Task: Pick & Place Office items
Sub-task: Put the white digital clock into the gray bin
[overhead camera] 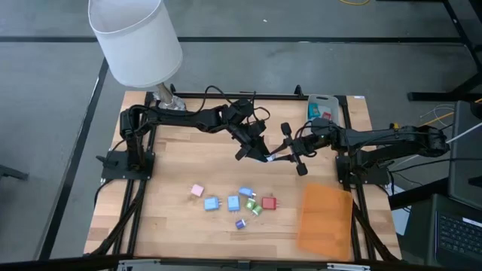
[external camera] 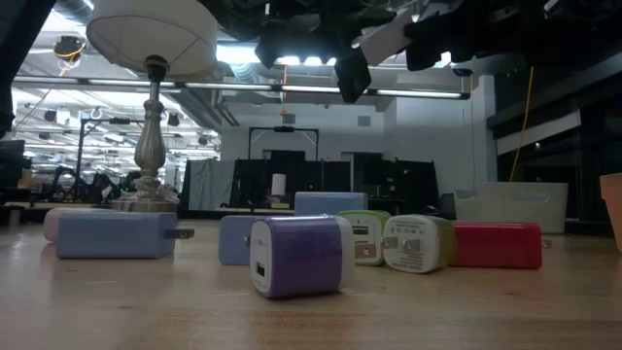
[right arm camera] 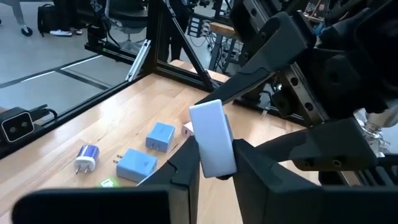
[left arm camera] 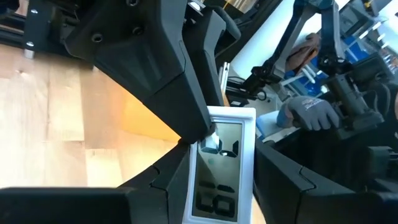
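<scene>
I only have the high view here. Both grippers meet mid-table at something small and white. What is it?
Observer: The left wrist view shows a flat white piece with a grey display face, sitting between the fingers of the left gripper.
Operator: Does the right one hold it too?
Observer: Yes. In the right wrist view the right gripper is shut on it, clear above the table.
Operator: And the purple cube nearer the front edge?
Observer: The low view shows the purple cube resting on the table, with a socket in the side facing that camera.
</scene>
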Tool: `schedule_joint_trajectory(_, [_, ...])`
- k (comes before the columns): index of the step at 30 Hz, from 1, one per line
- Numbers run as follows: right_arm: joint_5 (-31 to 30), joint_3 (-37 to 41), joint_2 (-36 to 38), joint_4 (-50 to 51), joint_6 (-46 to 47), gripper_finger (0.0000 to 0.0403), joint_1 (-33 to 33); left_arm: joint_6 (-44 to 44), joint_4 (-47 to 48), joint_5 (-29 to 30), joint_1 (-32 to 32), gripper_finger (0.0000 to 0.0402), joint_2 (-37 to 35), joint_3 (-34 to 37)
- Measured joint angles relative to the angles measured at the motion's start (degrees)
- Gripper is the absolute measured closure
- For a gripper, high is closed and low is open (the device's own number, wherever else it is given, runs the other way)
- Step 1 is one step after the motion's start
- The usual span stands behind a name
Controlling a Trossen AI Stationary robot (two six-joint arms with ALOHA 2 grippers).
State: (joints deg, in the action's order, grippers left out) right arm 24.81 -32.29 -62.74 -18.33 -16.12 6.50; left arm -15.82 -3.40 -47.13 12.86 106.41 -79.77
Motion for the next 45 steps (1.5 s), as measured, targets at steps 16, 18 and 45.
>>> schedule_joint_trajectory(16, [-2.66,0.02,-0.02,4.84,0.34,0.0342,0.32,9.13,6.4,5.02,1.09,0.0162,-0.07,0.0])
schedule_joint_trajectory(18, [-3.44,0.02,-0.02,7.03,0.26,0.0342,1.02,9.67,6.79,5.03,1.58,0.0163,-0.37,0.0])
schedule_joint_trajectory(45, [-53.96,13.6,0.02,-4.95,18.95,0.0343,17.04,21.7,20.98,18.69,8.17,0.0165,-3.61,0.0])
